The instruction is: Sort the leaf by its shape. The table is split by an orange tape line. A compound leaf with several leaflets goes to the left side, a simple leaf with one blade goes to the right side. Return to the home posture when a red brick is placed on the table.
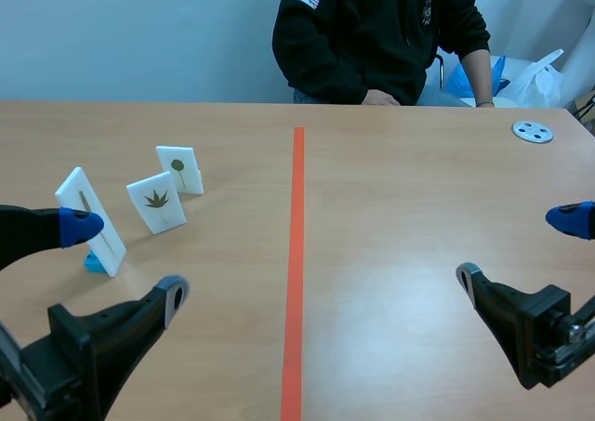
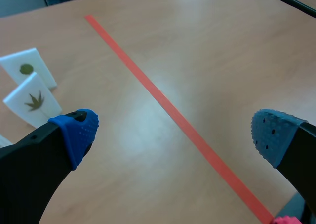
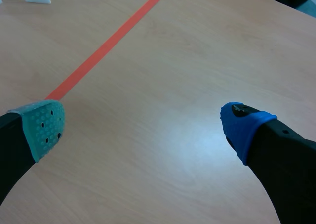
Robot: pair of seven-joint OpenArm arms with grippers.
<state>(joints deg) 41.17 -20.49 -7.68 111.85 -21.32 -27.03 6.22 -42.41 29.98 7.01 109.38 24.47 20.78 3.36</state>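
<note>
Hovering at the near edge of the light wooden tabletop (image 1: 418, 189), my left gripper (image 1: 127, 261) and right gripper (image 1: 517, 248) both have fingers apart; three upright white leaf cards (image 1: 156, 201) stand left of the orange tape line (image 1: 297, 254).

The pale wooden desk (image 1: 400, 217) is split down its middle by an orange tape line (image 1: 296, 254) that runs toward the far edge. Three white cards stand to the left of that line, well apart from it. The far card (image 1: 179, 169) bears a single rounded leaf on a stalk, the middle card (image 1: 156, 202) just beside it shows a leaf of several pointed leaflets, and the near card (image 1: 90, 221) stands tilted on a small blue base (image 1: 94, 261), its picture partly hidden. On the right side, near the far corner, lies a flat round grey disc (image 1: 533, 132) with holes.
</note>
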